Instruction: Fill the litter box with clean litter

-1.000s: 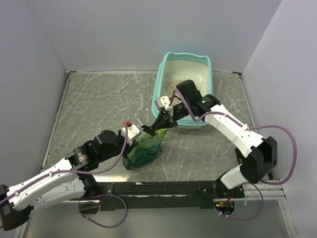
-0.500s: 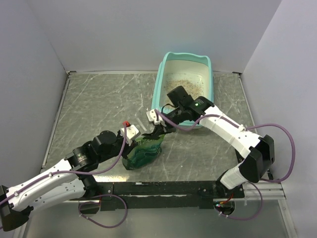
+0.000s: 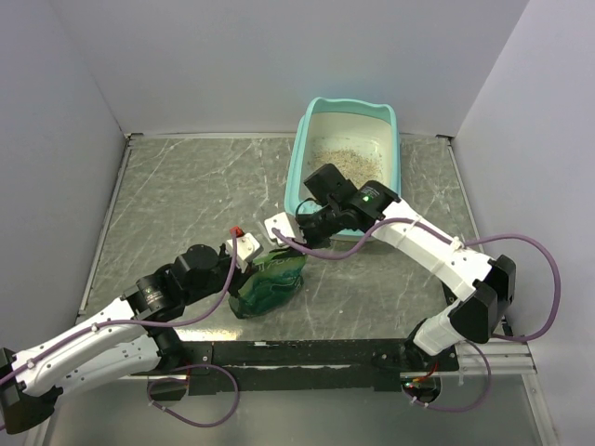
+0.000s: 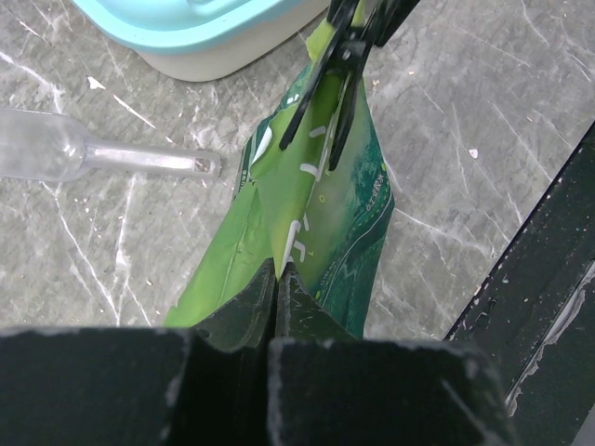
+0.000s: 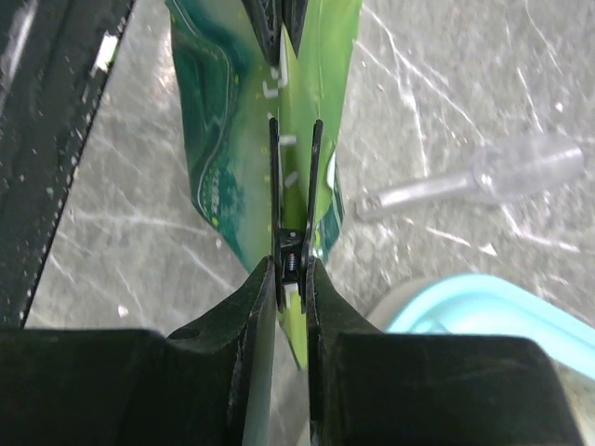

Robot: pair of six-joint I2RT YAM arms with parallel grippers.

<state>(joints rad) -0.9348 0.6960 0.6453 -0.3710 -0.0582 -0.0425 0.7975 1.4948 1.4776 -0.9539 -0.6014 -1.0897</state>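
The teal litter box (image 3: pixel 303 153) stands at the back right, with beige clean litter (image 3: pixel 337 154) spread over its white floor. A green pouch (image 3: pixel 270 286) stands in front of its near left corner. My left gripper (image 4: pixel 277 275) is shut on the pouch's top edge (image 4: pixel 307 186); it also shows in the top view (image 3: pixel 257 263). My right gripper (image 5: pixel 290 271) is shut on a black clip (image 5: pixel 294 177) whose two arms straddle the pouch's folded top (image 5: pixel 311 84). The right gripper (image 3: pixel 284 242) hangs just above the pouch.
A clear plastic scoop (image 4: pixel 65 153) lies on the grey table beside the pouch, near the box's corner (image 4: pixel 200 32); it also shows in the right wrist view (image 5: pixel 507 172). The black frame rail (image 3: pixel 307 353) runs along the table's near edge. Grey walls close in the sides.
My right gripper has moved down a little, still holding the black clip over the pouch's top. The left gripper and the pouch have stayed put.
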